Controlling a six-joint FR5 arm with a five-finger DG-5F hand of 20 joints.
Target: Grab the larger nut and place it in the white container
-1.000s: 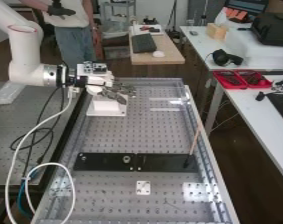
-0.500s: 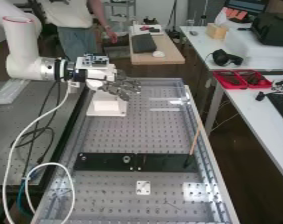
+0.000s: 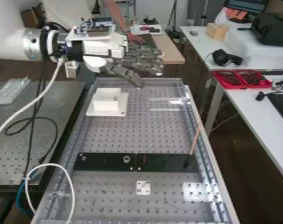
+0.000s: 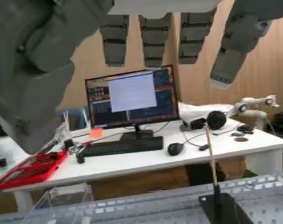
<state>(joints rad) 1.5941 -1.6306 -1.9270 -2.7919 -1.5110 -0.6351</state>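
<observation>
From high above the near end of the perforated surface [image 3: 158,135], looks down along it at a slant, well back. From the wrist, very close to the robot hand [image 3: 141,62], faces nearly level toward the monitor [image 4: 132,95]. Overlaps at the thin stick [image 3: 195,140] and red trays [image 4: 40,178].

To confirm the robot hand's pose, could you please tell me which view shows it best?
The high view: it shows the robot hand extended, from wrist to tips. The wrist view shows its straight fingers close up, hanging from the top edge.
</observation>
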